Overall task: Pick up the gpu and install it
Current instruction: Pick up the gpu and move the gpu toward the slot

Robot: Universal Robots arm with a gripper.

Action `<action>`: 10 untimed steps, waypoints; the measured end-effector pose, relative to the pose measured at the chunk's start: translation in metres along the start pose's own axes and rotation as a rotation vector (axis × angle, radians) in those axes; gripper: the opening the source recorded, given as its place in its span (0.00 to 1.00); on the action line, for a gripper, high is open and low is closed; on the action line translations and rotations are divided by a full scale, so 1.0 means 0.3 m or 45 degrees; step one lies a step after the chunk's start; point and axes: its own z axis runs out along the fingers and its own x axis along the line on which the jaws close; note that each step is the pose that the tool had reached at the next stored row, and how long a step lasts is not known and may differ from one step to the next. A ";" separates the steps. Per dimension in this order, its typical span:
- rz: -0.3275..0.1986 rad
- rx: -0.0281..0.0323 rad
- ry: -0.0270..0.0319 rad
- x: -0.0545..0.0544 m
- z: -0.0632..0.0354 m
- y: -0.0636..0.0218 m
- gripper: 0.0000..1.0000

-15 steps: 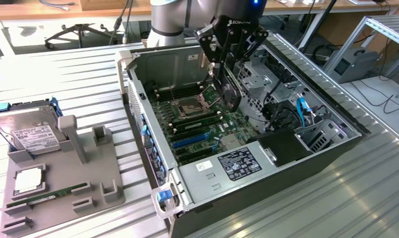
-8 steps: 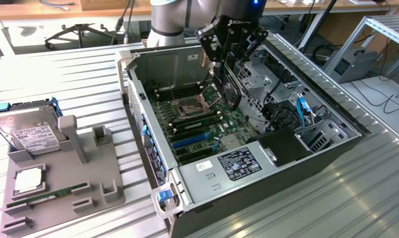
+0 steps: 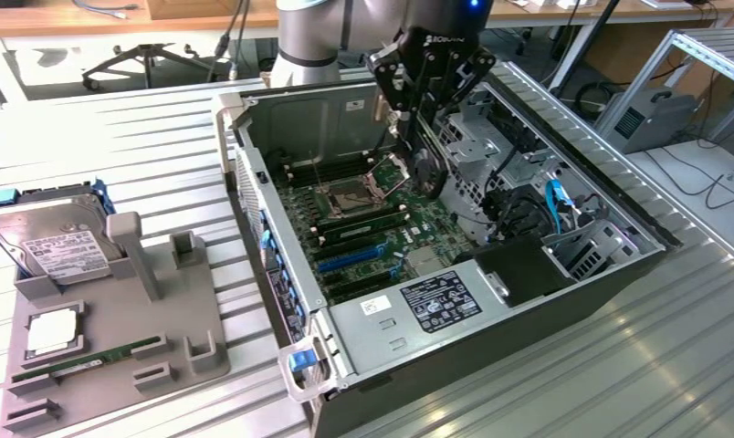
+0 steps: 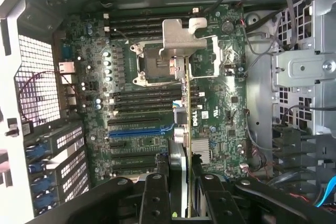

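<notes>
My gripper [image 3: 418,128] hangs over the open computer case [image 3: 247,173], shut on the gpu [image 3: 428,172], a thin dark card held on edge above the green motherboard [image 3: 380,239]. In the wrist view the gpu [image 4: 187,129] shows edge-on between the black fingers [image 4: 157,192], and its silver bracket [image 4: 177,38] covers part of the processor socket [image 4: 149,64]. The card is off the board, over the socket and the row of expansion slots, among them a blue slot [image 4: 137,131].
A grey parts tray [image 3: 123,347] on the exterior view's left holds a silver hard drive [image 3: 53,242], a processor chip [image 3: 53,333] and a green memory stick [image 3: 87,358]. Drive cages and cables [image 3: 550,210] crowd the case's right side. Its walls stand around the board.
</notes>
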 end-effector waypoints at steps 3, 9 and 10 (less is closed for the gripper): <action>0.000 0.0000 0.0001 -0.017 0.003 0.005 0.27; 0.000 -0.0002 0.0000 -0.052 0.010 0.013 0.27; 0.000 -0.0003 0.0000 -0.058 0.012 0.014 0.27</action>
